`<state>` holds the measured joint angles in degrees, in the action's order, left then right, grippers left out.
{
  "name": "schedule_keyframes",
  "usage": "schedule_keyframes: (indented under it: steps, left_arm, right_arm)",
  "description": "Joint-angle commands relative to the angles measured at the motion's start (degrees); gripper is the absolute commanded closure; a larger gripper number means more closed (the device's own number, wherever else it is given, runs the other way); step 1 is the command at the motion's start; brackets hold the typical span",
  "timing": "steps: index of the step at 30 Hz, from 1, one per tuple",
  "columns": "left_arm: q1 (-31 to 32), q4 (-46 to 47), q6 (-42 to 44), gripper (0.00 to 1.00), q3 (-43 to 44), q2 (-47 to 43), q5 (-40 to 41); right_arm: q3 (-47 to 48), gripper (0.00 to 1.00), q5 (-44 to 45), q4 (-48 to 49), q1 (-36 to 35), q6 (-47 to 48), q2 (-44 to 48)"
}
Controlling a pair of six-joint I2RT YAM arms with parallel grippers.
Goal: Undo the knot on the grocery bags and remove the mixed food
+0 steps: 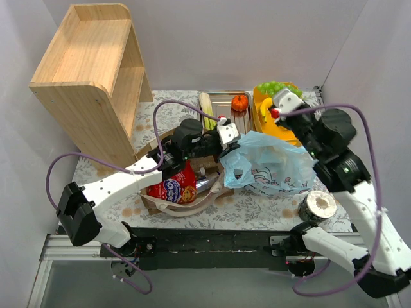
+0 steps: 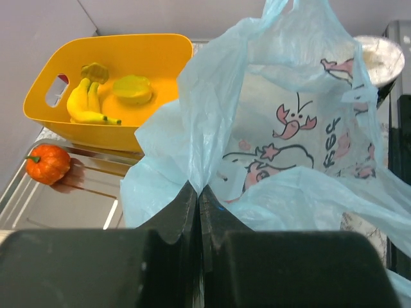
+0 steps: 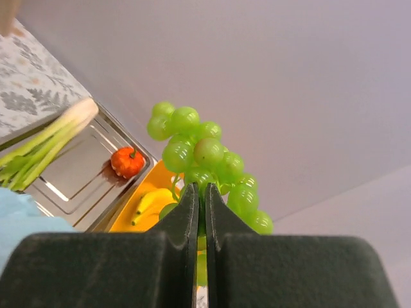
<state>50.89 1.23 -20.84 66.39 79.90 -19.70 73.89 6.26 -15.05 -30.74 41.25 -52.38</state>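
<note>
Plain pale walls (image 1: 257, 38) close in on three sides, evenly lit, with only soft shadows. Back left, a light wooden shelf unit (image 1: 90, 70) stands on the table (image 1: 257, 208), whose top is covered in a grey leaf print. Along the near edge runs a black rail (image 1: 212, 240), with a dull grey floor (image 1: 212, 289) below it.

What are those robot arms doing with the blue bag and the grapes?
The left fingers are pinching the edge of the light-blue plastic bag, whose mouth is open. The right fingers hold a bunch of green grapes up above the yellow tub, where bananas already lie. A small pumpkin and a leek sit in the steel tray.
</note>
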Motion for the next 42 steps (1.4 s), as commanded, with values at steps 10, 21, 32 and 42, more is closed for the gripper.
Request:
schedule_keyframes:
  steps: [10,21,32,42]
  left_arm:
    - [-7.9,-18.4,-11.6,1.00,14.1,-2.5,-8.6]
    - [-11.6,-22.7,-7.8,1.00,12.1,-6.5,-6.7]
    - [-11.6,-23.8,31.7,1.00,-8.8,-21.4,-5.9]
    - [-11.6,-11.3,35.0,1.00,-18.6,-27.3,-1.1]
  right_arm:
    - [13.0,0.99,-9.5,3.1,23.8,-20.5,-30.6]
    - [12.9,0.99,-15.6,3.4,30.2,-28.2,-39.7]
    - [9.5,0.99,-25.1,6.0,31.9,-34.2,-40.3]
    - [14.2,0.99,-41.2,6.3,39.1,-43.1,-36.3]
